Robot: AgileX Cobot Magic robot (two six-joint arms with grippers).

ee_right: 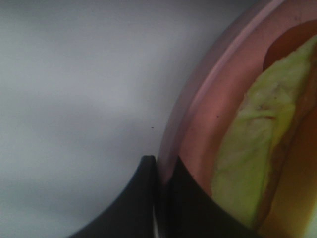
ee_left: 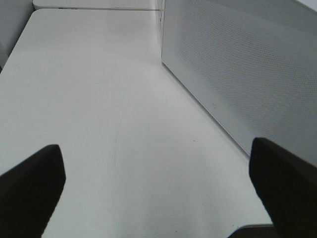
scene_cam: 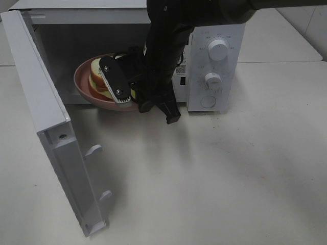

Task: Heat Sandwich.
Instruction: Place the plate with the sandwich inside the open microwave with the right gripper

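The left claw (ee_left: 156, 188) is hanging over the table (ee_left: 99, 99) with its fingers spread wide and nothing between them, just beside the microwave (ee_left: 237, 64) and its dotted outer wall. In the high view the door (scene_cam: 38, 102) is standing swung out on the left. The sandwich (scene_cam: 96, 76) is lying on the pink plate (scene_cam: 82, 84) at the mouth of the oven chamber. The right claw (ee_right: 159, 168) is clamping the plate's near rim, and the sandwich is sitting just left of it.
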